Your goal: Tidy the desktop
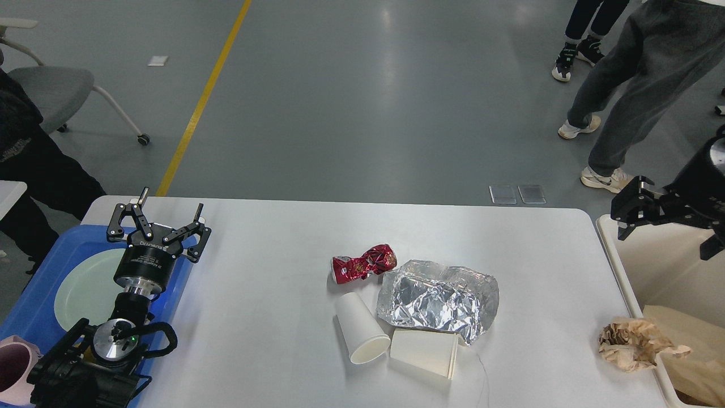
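A: Left side — what is shown?
B: A blue tray (pixel 34 317) at the desktop's left edge, holding a pale green plate (pixel 85 286) and a pink cup (pixel 14 368) at the near corner. The left gripper (pixel 164 218) hangs over the tray's right rim, fingers spread wide, holding nothing.

A: And the desktop itself?
B: The desktop (pixel 260 272), white with rounded corners, fills the lower middle of the view. At its centre lie a crushed red can (pixel 362 263), a crumpled foil sheet (pixel 439 297) just right of the can, and two white paper cups on their sides: one (pixel 359 334) below the can, the other (pixel 425 351) at the foil's near edge.

A: Right side?
B: A crumpled brown paper wad (pixel 637 343) rests on the desktop's right edge against the cream bin (pixel 651 266). The right gripper (pixel 662 226) hovers above the bin's far left corner, fingers apart and empty. Bystanders' legs (pixel 617 85) stand on the grey floor beyond.
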Available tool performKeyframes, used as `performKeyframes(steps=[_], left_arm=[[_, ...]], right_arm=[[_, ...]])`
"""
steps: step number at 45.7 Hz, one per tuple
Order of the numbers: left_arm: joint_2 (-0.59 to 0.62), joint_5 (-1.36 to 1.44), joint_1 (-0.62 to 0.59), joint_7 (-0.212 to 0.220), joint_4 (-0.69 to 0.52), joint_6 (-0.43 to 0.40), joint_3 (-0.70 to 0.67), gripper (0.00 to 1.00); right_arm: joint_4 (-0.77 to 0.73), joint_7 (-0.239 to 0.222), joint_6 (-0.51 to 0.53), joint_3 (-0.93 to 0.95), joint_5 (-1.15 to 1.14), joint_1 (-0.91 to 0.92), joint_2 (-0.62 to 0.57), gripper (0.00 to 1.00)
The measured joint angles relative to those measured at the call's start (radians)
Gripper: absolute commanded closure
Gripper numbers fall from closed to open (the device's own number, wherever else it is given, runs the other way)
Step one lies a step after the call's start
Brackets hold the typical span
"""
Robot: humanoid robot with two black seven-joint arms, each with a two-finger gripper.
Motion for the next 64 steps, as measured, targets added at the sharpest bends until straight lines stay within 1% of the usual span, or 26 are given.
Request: performKeyframes(steps=[5, 11, 16, 20, 24, 30, 34, 39, 44, 51, 58, 64], left_arm=[[0.0, 0.0, -0.001, 0.001, 0.0, 0.0, 0.0, 0.04], [0.0, 0.001, -0.001, 0.003, 0.0, 0.0, -0.001, 0.04], [0.0, 0.001, -0.001, 0.003, -0.001, 0.0, -0.001, 0.04], [0.0, 0.001, -0.001, 0.004, -0.001, 0.0, -0.001, 0.04], [0.0, 0.001, -0.001, 0.004, -0.001, 0.0, 0.0, 0.04], [0.0, 0.001, -0.001, 0.004, -0.001, 0.0, 0.0, 0.04], [0.0, 0.001, -0.001, 0.004, 0.0, 0.0, 0.0, 0.04], [0.0, 0.001, -0.001, 0.004, 0.0, 0.0, 0.0, 0.04], [0.0, 0.001, -0.001, 0.003, 0.0, 0.0, 0.0, 0.04], [0.0, 0.001, -0.001, 0.003, 0.0, 0.0, 0.0, 0.04], [0.0, 0.001, -0.001, 0.003, 0.0, 0.0, 0.0, 0.04], [0.0, 0.001, -0.001, 0.003, 0.0, 0.0, 0.0, 0.04]], right_arm=[[0.036, 0.0, 0.001, 0.001, -0.001, 0.06, -0.007, 0.0], [0.043, 0.0, -0.001, 0.008, -0.005, 0.077, -0.027, 0.0], [0.039, 0.0, -0.017, 0.01, -0.009, 0.051, -0.054, 0.0], [0.025, 0.0, -0.067, 0.011, -0.016, -0.007, -0.07, 0.0], [0.01, 0.0, -0.138, 0.02, -0.02, -0.095, -0.072, 0.0], [-0.03, 0.0, -0.235, 0.049, -0.021, -0.274, -0.066, 0.0], [-0.093, 0.0, -0.309, 0.084, -0.021, -0.42, -0.064, 0.0], [-0.179, 0.0, -0.373, 0.14, -0.019, -0.581, -0.075, 0.0], [-0.262, 0.0, -0.417, 0.224, -0.018, -0.749, -0.085, 0.0], [-0.357, 0.0, -0.449, 0.303, -0.019, -0.916, -0.078, 0.0], [-0.436, 0.0, -0.471, 0.355, -0.019, -1.022, -0.062, 0.0], [-0.491, 0.001, -0.5, 0.372, -0.019, -1.079, -0.049, 0.0]])
